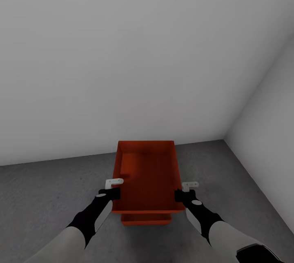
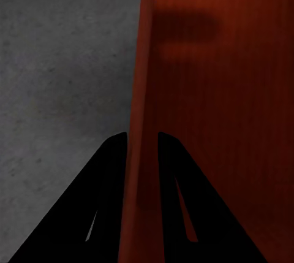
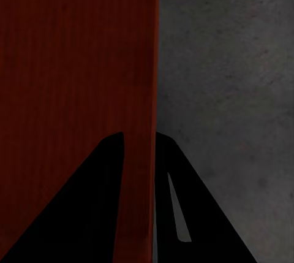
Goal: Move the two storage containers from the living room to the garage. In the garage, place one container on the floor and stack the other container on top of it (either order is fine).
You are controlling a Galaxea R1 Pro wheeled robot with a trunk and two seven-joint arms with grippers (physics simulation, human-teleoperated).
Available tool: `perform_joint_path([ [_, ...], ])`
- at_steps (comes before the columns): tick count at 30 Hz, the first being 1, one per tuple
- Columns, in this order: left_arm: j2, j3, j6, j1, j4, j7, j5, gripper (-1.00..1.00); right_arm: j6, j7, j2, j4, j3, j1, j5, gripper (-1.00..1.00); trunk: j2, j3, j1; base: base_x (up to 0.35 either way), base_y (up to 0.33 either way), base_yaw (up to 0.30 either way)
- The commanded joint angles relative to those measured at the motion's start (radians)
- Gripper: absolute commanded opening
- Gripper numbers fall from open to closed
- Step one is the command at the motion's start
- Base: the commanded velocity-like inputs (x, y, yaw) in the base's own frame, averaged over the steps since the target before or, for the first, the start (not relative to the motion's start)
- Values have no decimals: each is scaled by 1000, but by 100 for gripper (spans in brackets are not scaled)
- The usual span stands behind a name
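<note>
Garage corner: pale grey walls [image 1: 122, 50] meet at the right, with the dark mottled concrete floor [image 1: 49, 189] below.

Upper container [image 1: 147, 177], orange-red and open-topped, is level in front of the trunk, above a 2nd identical lower container [image 1: 145, 219], of which just the near edge shows beneath it. Cannot tell whether the 2 bins are touching or whether the upper one sits slightly clear.

Left gripper [image 1: 114, 187] is open astride the left side wall, 1 finger inside and 1 outside; the left wrist view shows the wall [image 2: 142, 152] between the parted dark fingers [image 2: 110, 177]. Right gripper [image 1: 184, 189] is the same on the right wall, with the wall edge [image 3: 142, 171] between its parted fingers [image 3: 104, 177].

Risks, judged:
1. Offset stack. The lower bin appears narrower and slightly nearer the robot than the upper one. If misaligned, the upper bin may perch on a rim and tip, or slide off to the floor.
2. Inside fingers could snag the wall on withdrawal and drag the stack.
</note>
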Motion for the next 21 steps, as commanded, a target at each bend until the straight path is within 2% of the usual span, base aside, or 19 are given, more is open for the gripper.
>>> perform_joint_path([
  [1,2,16,-53,-1,-11,12,-4,-100,-5,-6,-1,28,-12,-1,-13,-100,-8,-4,4,0,0,0],
  [21,2,17,-51,-1,-8,12,-4,-100,-5,-6,-1,28,-12,-1,-13,-100,-148,-67,81,0,0,0],
])
